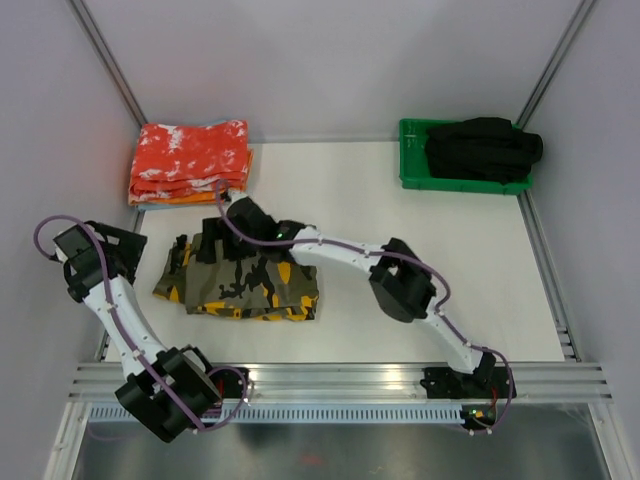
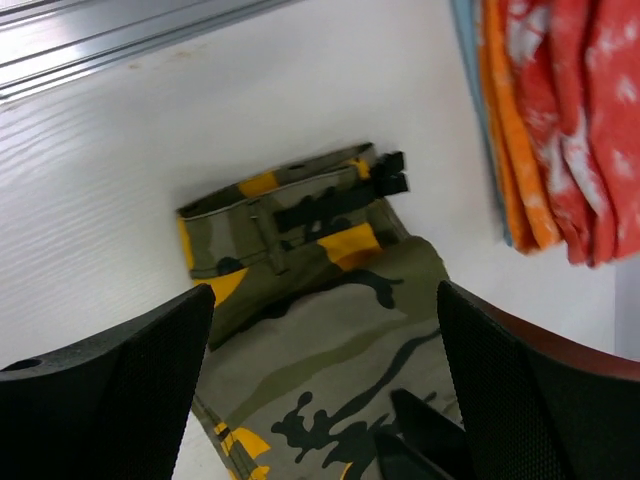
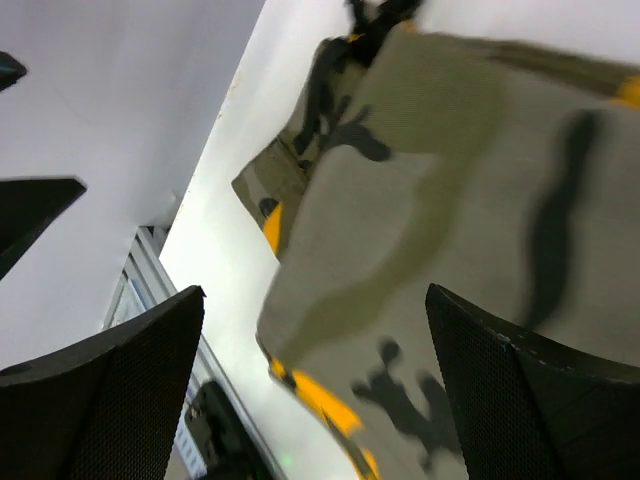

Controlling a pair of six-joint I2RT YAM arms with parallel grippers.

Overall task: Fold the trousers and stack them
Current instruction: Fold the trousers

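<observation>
Two arms work one white worktop [image 1: 400, 230]. The right arm [image 1: 400, 280] stretches leftward across it and the left arm [image 1: 120, 310] rises along the left edge.

Trousers [image 1: 240, 285]: camouflage in olive-grey, black and yellow-orange. They lie folded into a flat bundle on the worktop, left of centre.

Stack of red-orange white-speckled cloths [image 1: 190, 160]: folded, in the far left corner, near the trousers but apart from them.

Green tray [image 1: 410, 172]: far right edge of the worktop. A plain black garment [image 1: 485, 148] is heaped in it.

Right pincer [image 3: 312, 295]: spread wide, nothing between the fingers. It sits over the far edge of the trousers, with the cloth close and blurred beneath. It does not touch.

Left pincer [image 2: 322, 300]: also wide and empty, off the left end of the trousers and facing the waistband.

Black strap ends [image 2: 390, 172] stick out at the waistband corner, on the side toward the cloth stack.
</observation>
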